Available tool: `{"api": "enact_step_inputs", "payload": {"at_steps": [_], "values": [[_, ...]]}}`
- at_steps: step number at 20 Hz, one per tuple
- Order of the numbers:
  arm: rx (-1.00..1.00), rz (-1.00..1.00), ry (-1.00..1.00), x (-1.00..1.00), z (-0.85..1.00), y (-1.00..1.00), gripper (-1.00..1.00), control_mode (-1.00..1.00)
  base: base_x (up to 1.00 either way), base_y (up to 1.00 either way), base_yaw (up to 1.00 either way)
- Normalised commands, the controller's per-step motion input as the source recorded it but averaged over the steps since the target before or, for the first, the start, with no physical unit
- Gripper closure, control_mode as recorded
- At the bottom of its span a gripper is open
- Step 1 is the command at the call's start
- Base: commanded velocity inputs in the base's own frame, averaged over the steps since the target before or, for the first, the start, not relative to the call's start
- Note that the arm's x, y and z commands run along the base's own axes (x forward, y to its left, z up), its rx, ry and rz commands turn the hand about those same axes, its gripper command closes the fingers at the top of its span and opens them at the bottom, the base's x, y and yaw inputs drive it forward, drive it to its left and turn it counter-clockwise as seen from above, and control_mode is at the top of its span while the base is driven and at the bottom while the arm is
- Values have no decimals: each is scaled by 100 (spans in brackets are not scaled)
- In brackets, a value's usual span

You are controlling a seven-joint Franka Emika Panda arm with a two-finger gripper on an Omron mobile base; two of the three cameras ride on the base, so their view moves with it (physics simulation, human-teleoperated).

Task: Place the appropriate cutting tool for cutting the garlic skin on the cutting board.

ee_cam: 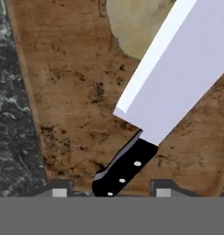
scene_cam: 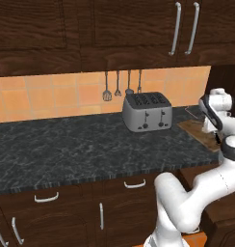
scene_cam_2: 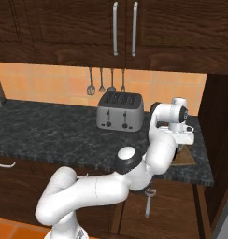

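Observation:
In the hand view the cutting tool (ee_cam: 171, 75), a knife with a wide pale blade and a black riveted handle, lies slanted across the brown wooden cutting board (ee_cam: 72, 92). The pale garlic (ee_cam: 132, 23) sits on the board just past the blade, partly hidden by it. My gripper (ee_cam: 111, 192) stands open directly above the handle, with a gap between the handle and each fingertip. In the base views the gripper (scene_cam: 209, 127) (scene_cam_2: 183, 140) points down over the cutting board (scene_cam: 194, 129) (scene_cam_2: 185, 159) at the counter's right end.
A silver toaster (scene_cam: 147, 112) (scene_cam_2: 120, 111) stands just left of the board. Several utensils (scene_cam: 117, 86) hang on the tiled wall behind it. A dark wall panel (scene_cam_2: 218, 140) closes off the counter right of the board. Dark marbled counter (scene_cam: 66, 149) stretches to the left.

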Motion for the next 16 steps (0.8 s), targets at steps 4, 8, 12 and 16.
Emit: {"api": "enact_step_inputs", "payload": {"at_steps": [4,8,12,16], "values": [[-7,0,-28,-54,47,43,-100,-100,0,0,0],[-12,1,-31,-93,21,71,-100,-100,0,0,0],[-10,1,-24,-97,7,77,-100,-100,0,0,0],[-2,0,-13,-97,36,46,-100,-100,0,0,0]]}}
